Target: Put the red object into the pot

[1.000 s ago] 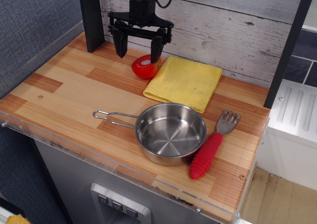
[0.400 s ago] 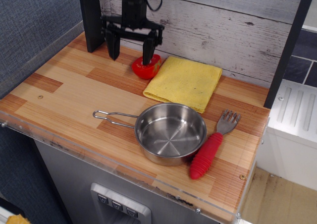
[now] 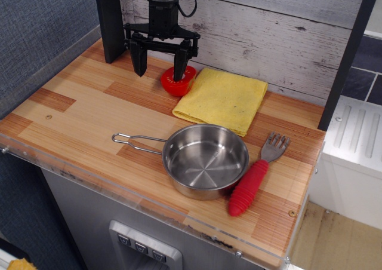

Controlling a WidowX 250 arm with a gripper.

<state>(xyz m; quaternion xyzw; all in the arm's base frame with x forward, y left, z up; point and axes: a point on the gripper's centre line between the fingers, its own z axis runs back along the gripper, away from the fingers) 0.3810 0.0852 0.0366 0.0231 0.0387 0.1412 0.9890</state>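
Red object (image 3: pixel 178 81) sits on the tabletop (image 3: pixel 83 114) under our pincer's (image 3: pixel 160 66) right-hand finger, off-centre; the jaws stand apart, gripping nothing. We judge a small sideways shift is needed. Pot (image 3: pixel 205 160) lies well nearer the camera.

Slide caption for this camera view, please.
Open gripper hovers by the red object beside a yellow cloth; the pot sits empty.

The hand (image 3: pixel 160 64) hangs straight down from its vertical black arm (fingers spread wide apart).
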